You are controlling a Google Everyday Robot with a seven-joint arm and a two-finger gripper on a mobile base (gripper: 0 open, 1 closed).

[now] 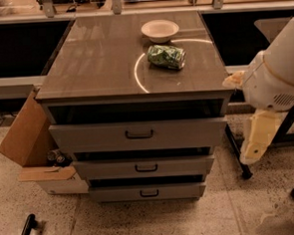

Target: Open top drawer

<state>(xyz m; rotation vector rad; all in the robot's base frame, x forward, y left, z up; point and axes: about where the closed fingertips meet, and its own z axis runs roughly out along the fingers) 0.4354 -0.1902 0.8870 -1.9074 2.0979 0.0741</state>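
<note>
The top drawer [138, 135] is the tallest grey front of the cabinet, with a small dark bar handle [139, 135] at its centre. A dark gap shows above its front, under the cabinet top. My arm's white body [279, 71] is at the right of the cabinet. My gripper [252, 152] is the cream part hanging down from it, right of the drawer front's right end and apart from it. It holds nothing that I can see.
Two shorter grey drawers [146, 167] [149, 192] sit below. On the cabinet top [93, 63] stand a white bowl [160, 30] and a green bag [166, 56]. An open cardboard box [28, 141] leans at the left. A black stand leg [237, 151] is at the right.
</note>
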